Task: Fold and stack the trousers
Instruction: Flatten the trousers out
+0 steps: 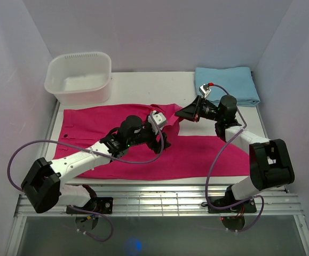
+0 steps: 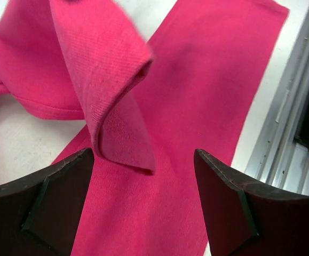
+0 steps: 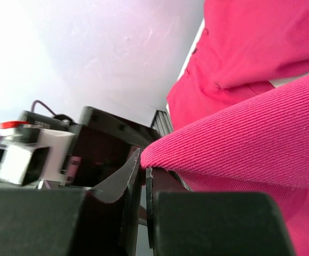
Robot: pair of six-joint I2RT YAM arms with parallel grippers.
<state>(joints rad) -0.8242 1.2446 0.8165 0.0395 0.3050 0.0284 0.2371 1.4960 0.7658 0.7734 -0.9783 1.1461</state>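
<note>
The right gripper is clamped on a fold of the trousers, holding one leg end off the surface. The left gripper hangs near it, fingers apart, above the cloth. The trousers' long axis runs left to right. The wide part is near the white tub, and one flat leg points right.

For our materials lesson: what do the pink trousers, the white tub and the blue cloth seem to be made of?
Trousers: soft matte textile, fine diagonal ribs visible, drapes in folds. Tub: likely plastic, smooth white, moulded rounded rim. Cloth: soft matte fabric, folded flat; weave too small to tell.
</note>
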